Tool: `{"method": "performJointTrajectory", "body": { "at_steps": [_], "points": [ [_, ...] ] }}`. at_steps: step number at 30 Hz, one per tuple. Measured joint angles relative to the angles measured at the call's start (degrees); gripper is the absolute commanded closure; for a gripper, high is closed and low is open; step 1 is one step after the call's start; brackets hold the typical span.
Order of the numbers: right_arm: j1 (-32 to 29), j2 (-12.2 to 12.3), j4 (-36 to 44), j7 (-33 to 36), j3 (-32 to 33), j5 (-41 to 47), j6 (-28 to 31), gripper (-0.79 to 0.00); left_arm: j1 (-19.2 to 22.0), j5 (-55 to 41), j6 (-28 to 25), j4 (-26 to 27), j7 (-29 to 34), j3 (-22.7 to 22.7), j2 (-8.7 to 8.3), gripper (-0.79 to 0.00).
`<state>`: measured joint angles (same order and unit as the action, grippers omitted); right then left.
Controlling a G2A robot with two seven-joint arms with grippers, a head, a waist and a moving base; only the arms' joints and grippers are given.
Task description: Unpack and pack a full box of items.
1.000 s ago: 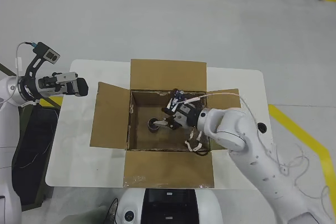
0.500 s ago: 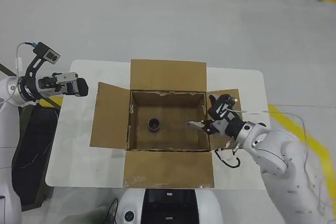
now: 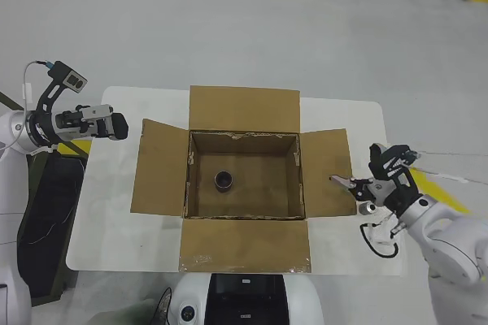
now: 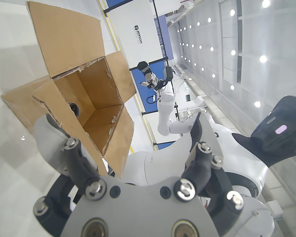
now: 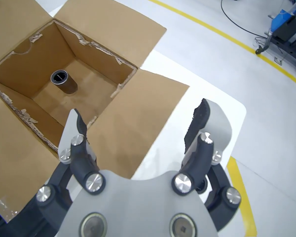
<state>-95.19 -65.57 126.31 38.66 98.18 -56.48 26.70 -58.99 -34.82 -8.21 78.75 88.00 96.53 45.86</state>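
The box (image 3: 242, 107) is sitting open on the white table (image 3: 346, 118), all four flaps spread out, with a dark cylinder (image 3: 224, 179) standing upright on its floor (nearer the left wall). The right gripper (image 5: 139, 114) is hovering above the right flap's outer edge, jaws apart, holding nothing. The left gripper (image 4: 120, 122) is hanging by the table's left edge, fingers spread, likewise empty.

Before us, our white table (image 3: 122, 236), one open cardboard box (image 3: 244, 244) at its middle, flaps out toward all four edges.
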Motion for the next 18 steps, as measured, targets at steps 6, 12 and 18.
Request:
{"method": "performJointTrajectory", "body": {
  "at_steps": [6,12,18],
  "points": [
    [-6.9,0.2,0.5,-1.3,7.3,0.7,-1.3,-0.776,0.0,0.0,0.0,0.0,0.0,0.0,0.00,-0.785],
    [-12.6,0.3,-0.3,-2.0,11.0,-0.2,-1.8,-0.767,0.0,0.0,0.0,0.0,0.0,0.0,0.00,-0.785],
    [-16.3,0.2,-1.9,-2.9,12.0,0.0,-2.0,-0.742,0.0,0.0,0.0,0.0,0.0,0.0,0.00,-0.785]
  ]
}}
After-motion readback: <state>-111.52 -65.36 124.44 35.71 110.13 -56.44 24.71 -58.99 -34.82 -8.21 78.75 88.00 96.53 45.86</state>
